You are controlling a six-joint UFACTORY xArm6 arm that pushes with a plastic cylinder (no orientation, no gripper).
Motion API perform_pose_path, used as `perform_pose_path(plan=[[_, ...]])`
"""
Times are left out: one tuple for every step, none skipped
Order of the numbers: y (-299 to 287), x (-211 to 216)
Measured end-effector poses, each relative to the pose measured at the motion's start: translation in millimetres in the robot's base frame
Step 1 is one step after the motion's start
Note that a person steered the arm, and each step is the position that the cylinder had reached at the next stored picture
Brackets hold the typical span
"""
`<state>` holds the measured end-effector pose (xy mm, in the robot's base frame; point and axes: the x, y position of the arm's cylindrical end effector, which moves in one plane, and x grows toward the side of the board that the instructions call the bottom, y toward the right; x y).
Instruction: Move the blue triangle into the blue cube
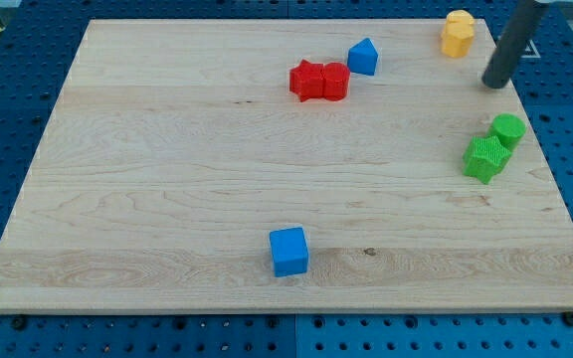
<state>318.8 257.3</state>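
The blue triangle (363,57) sits near the view's top, right of centre, touching the right side of two red blocks (319,81). The blue cube (288,251) sits near the view's bottom, at the middle. My tip (494,84) is at the view's upper right, well to the right of the blue triangle and far from the blue cube. It touches no block.
A yellow block (457,33) stands at the view's top right, left of the rod. Two green blocks (494,147) sit together at the right edge of the wooden board (147,179), below my tip. Blue pegboard surrounds the board.
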Motion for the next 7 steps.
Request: perform_pose_path(plan=[[-41, -25], [-79, -57], [-129, -82], [-173, -67], [-175, -49], [-157, -49], [-146, -47]])
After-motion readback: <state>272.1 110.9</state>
